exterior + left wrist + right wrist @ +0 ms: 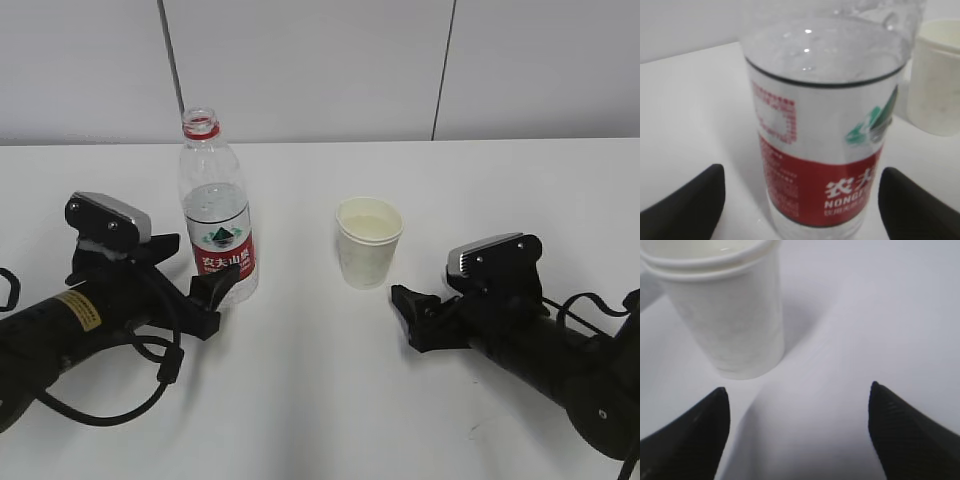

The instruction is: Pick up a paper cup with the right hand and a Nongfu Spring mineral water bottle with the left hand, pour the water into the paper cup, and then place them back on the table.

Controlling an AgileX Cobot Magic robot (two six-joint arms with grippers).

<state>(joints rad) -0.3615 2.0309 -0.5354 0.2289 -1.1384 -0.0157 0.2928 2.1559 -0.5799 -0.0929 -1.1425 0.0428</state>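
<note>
Nearest us, our black left gripper [205, 290] lies low on the white table [300, 400], its jaws spread wide with nothing clamped. Between and just ahead of its fingertips [687, 202] stands the tall clear plastic Nongfu Spring bottle [822, 135] with its red-and-white label, upright, uncapped and holding clear water [214, 205]. Our black right gripper [408, 305] also rests open. Just ahead of it and towards its left finger [690, 440] stands the small white paper cup [730, 310], upright, apart from both fingers, with liquid inside.
</note>
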